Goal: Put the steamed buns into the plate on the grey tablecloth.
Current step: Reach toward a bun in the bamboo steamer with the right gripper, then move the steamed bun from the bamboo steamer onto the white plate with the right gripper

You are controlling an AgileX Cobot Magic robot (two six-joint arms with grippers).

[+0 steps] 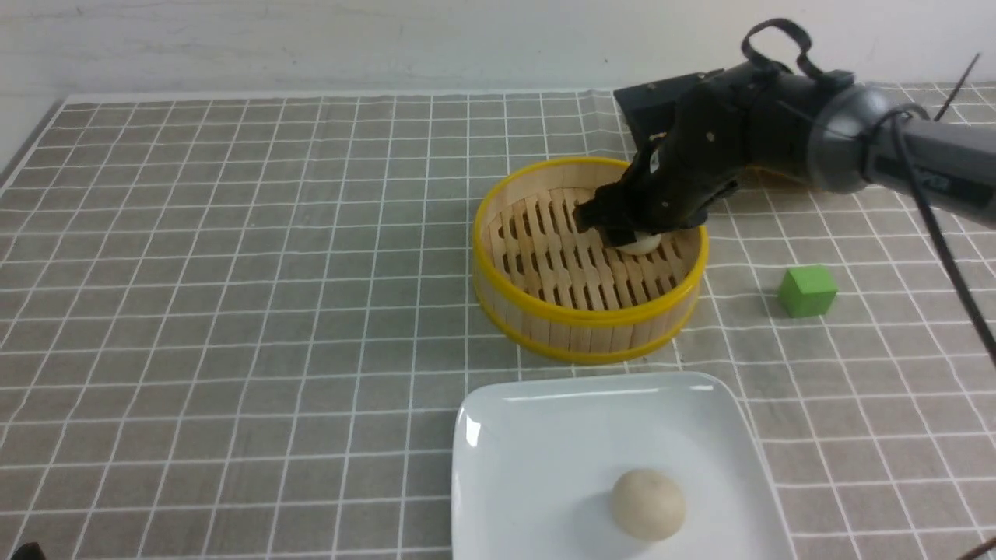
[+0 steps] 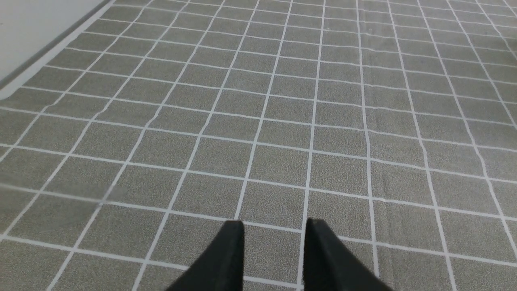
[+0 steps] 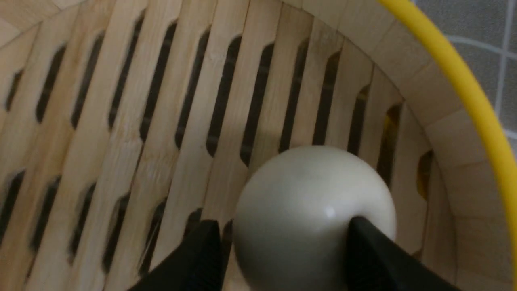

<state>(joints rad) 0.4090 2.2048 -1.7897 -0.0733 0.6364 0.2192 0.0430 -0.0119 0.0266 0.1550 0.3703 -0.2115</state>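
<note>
The 2 fingers of the right gripper [image 3: 284, 250] are placed around 1 bun [image 3: 315, 210] in the bamboo basket [image 1: 591, 311]; whether it is clamped cannot be told. The 2 fingers of the left gripper [image 2: 274, 238] are held apart above the grey tablecloth [image 1: 233, 311]. Around the bun, slotted slats are seen, bounded by the basket's yellow rim. The green cube [image 1: 808, 292] is seen to the right of the basket. Nearer than the basket, the white plate [image 1: 545, 467] is set on the cloth, and 1 other bun [image 1: 648, 504] is held in it.
</note>
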